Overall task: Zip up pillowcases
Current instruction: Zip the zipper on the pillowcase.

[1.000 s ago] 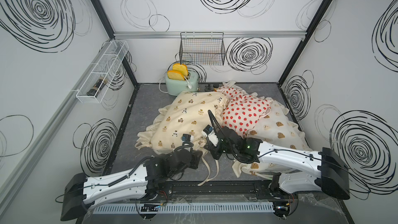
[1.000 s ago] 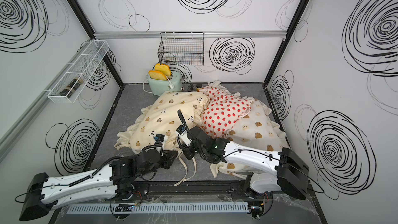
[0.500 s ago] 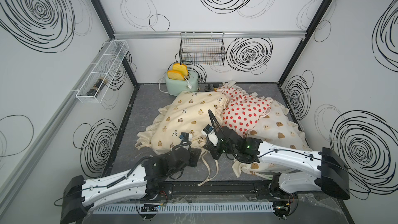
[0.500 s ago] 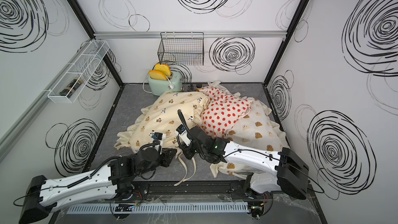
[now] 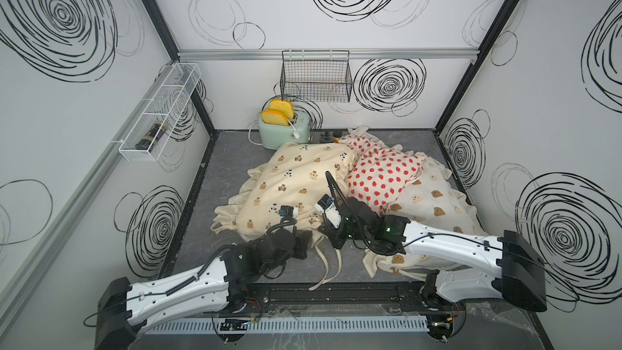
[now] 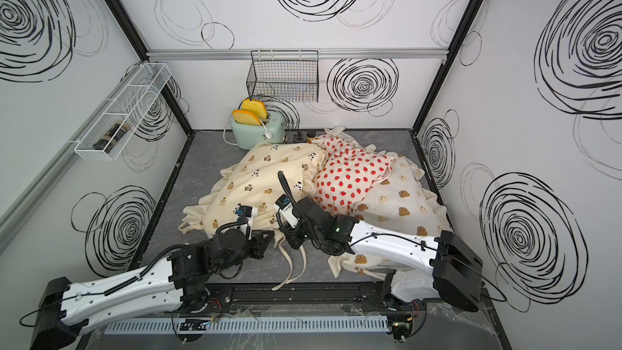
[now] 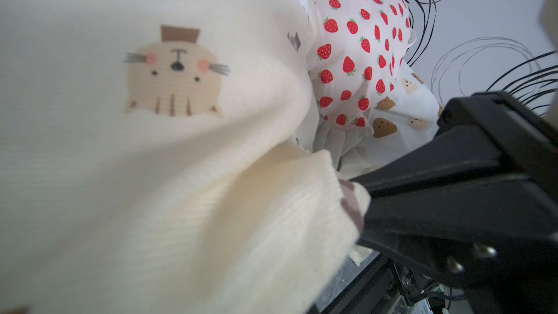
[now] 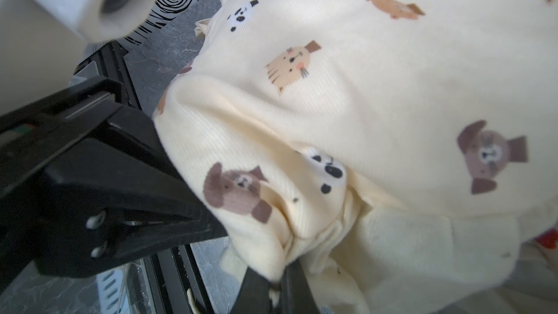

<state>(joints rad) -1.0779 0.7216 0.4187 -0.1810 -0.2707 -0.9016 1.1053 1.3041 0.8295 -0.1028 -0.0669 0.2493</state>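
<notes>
Three pillowcases are piled on the grey surface [image 5: 229, 170]. The cream case [image 5: 296, 176] [image 6: 262, 180] is spread over the middle. One end is up by the toaster [image 5: 286, 134] at the back edge, and the other is bunched close to the front edge. The strawberry case [image 5: 380, 173] is laid just to its right, touching it and partly on top of the bear-face case [image 5: 434, 203]. That one is stretched along the right edge down to the front right corner, where the right arm is laid across it.

Both grippers are parked at the cream case's front end, just beside each other. The left gripper [image 5: 306, 240] [image 7: 367, 206] is clamped right down on a fold of the cream cloth. In the left wrist view the ribbed fabric is squeezed between the black fingers [image 7: 453, 161], which are pressed together. The right gripper [image 5: 336, 242] [image 8: 250, 255] is closed tight as well. In the right wrist view a bunched bit of the same case, with a brown dog face and a panda printed on it, is pinched between its fingers [image 8: 136, 176].

A couple of cream ties [image 5: 324, 264] are trailed off the case's front end to the front edge, between the two arms.

Other stuff: two slices of toast [image 5: 279, 112] are stuck upright in the mint toaster. A black wire basket [image 5: 316, 79] is hung on the back wall above it. A white rack [image 5: 161, 109] is fixed to the left wall, with a dark bottle [image 5: 149, 134] laid in it.
</notes>
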